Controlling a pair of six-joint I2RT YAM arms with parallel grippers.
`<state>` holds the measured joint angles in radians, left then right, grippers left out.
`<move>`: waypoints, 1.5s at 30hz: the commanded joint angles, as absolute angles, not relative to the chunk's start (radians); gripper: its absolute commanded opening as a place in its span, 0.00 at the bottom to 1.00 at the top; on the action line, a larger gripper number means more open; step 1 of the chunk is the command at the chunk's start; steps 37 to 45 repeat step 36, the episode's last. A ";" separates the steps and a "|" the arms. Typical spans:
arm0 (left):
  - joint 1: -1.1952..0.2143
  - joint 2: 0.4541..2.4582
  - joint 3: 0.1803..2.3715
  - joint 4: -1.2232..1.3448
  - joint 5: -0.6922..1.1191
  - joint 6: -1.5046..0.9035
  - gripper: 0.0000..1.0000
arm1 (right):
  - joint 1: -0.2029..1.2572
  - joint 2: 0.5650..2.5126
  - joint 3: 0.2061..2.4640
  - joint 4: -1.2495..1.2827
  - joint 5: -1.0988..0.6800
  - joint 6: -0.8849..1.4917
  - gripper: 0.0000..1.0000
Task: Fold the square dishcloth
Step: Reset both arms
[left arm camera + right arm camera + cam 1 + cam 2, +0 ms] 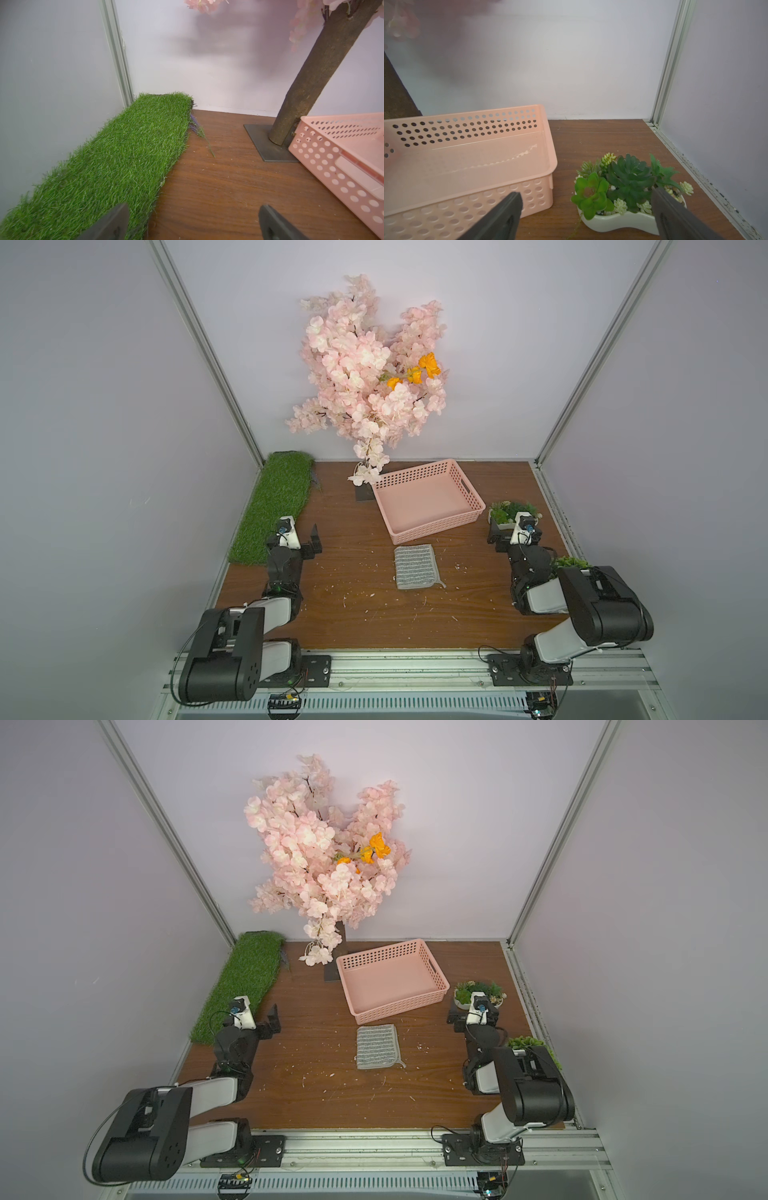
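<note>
The dishcloth (414, 567) lies flat on the wooden table (353, 614), between the two pairs of fingers, well apart from both and a little nearer the front than their tips. Its slightly longer side runs front to back, and its pale stripes run crosswise. A small loop sticks out from its near corner on the right gripper's side.

The left gripper (315, 539) has its fingers (116, 220) spread wide with nothing between them, and a grass mat (124, 155) stretches away beyond the outer finger. The right gripper (496, 537) is likewise spread wide and empty, with a potted plant (629, 178) just past its fingertips.

Farther back, between the two pairs of fingers, stands a pink basket (432, 529). A blossom tree (365, 364) rises behind it.
</note>
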<state>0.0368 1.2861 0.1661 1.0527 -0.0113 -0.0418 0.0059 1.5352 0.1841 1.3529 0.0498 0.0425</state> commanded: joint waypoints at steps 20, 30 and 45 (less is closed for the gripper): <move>0.008 1.540 0.210 1.287 -0.037 -0.028 1.00 | 0.002 1.536 0.198 1.346 0.023 0.025 0.99; 0.007 1.539 0.208 1.288 -0.046 -0.034 1.00 | 0.002 1.538 0.201 1.342 0.023 0.023 0.99; 0.006 1.538 0.208 1.287 -0.046 -0.033 1.00 | 0.003 1.537 0.199 1.345 0.022 0.023 0.99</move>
